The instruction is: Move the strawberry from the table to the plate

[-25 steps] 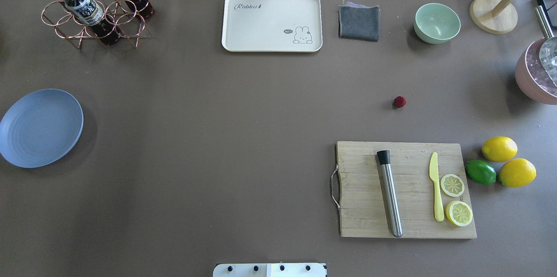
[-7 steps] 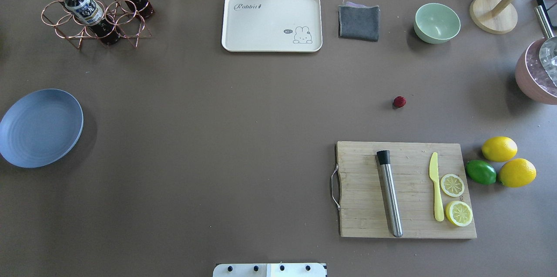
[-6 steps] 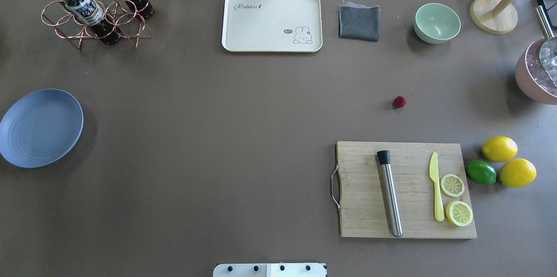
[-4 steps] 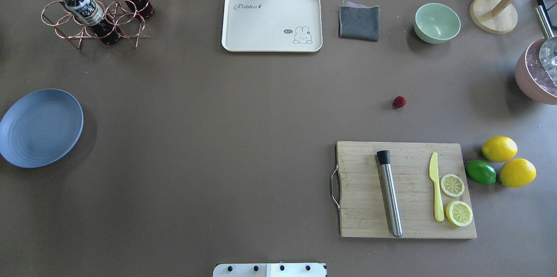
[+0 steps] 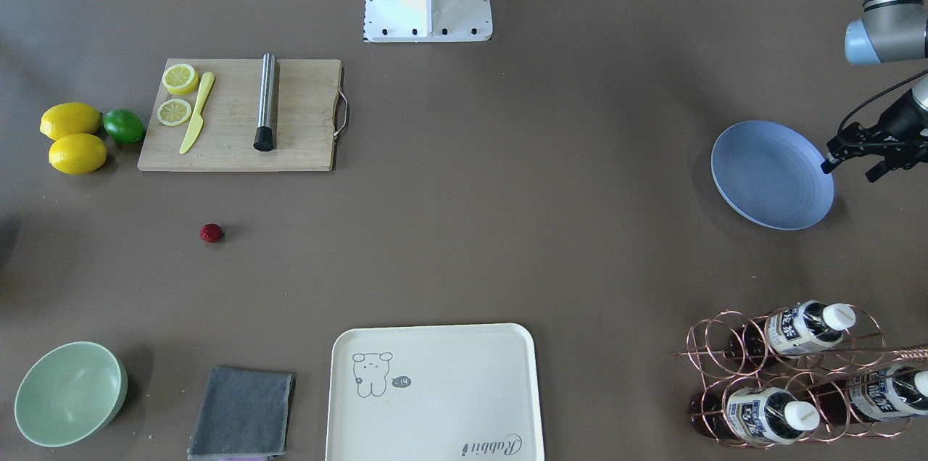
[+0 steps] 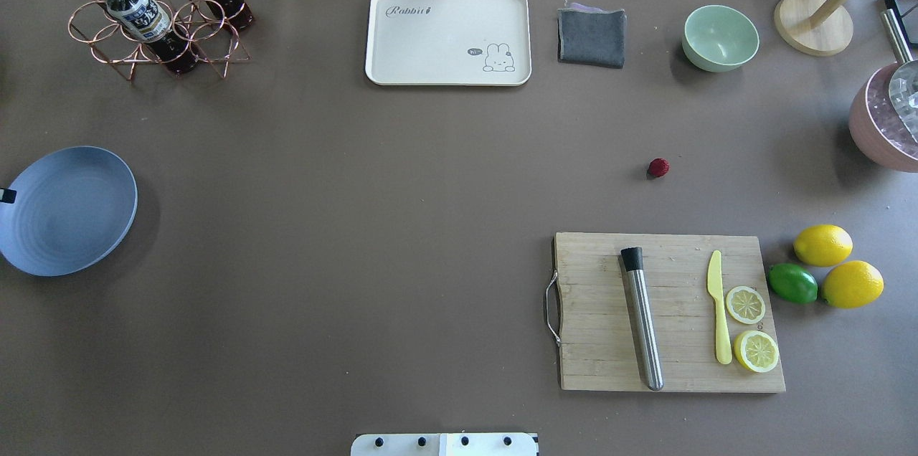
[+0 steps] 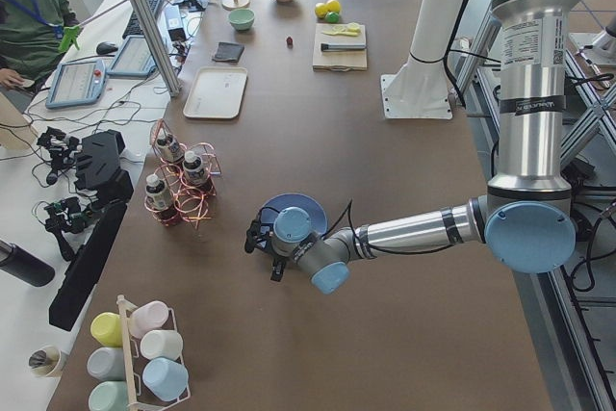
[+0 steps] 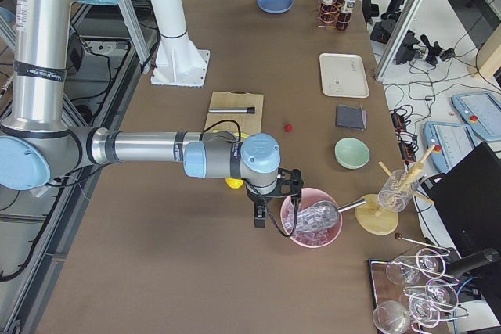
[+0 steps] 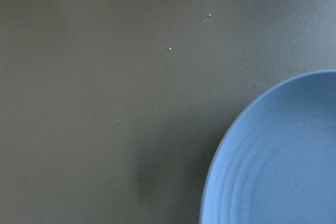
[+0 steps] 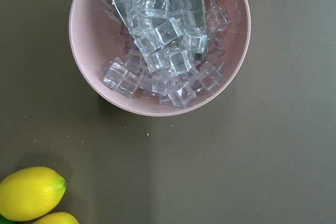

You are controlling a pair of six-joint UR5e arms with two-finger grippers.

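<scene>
Table (image 6: 358,191) matt brown. Plate (image 6: 68,211) beside left gripper (image 5: 848,171) smooth, blue-grey, faint ridged rings. Strawberry (image 6: 658,168) bumpy, dull red. Cutting board (image 6: 595,341) bare wood grain; rod (image 6: 643,327) on it brushed metal.

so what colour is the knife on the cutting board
Pale yellow. The knife lies flat on the wooden cutting board; the overhead exterior view shows it best.

The left gripper (image 5: 847,172) runs off the front view's right edge; its jaws look parted, perhaps. The right gripper (image 8: 270,213) shows clearly in the right view, open.
</scene>
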